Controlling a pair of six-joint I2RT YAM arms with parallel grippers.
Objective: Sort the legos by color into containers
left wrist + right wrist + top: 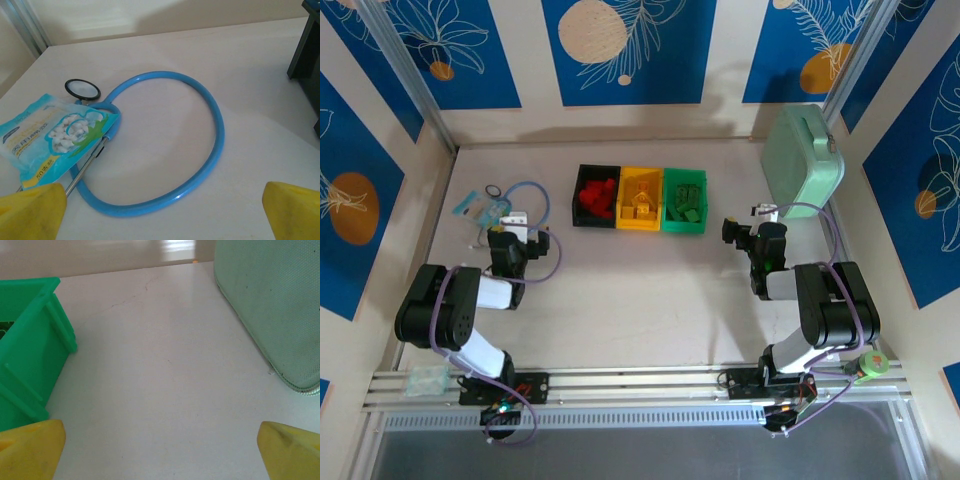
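Left gripper (162, 212) and right gripper (160, 450) spread wide, both empty; the sort looks done.
Past them, at upper centre of the top view, three bins stand in a row, side against side: the black bin (577, 196) holds the red legos (598, 198), the yellow bin (640, 171) the yellow legos (640, 206), and the green bin (685, 173) the green legos (687, 208). The bricks are probably light, rigid and slick, so they are best pinched across their flat sides, not the studs.
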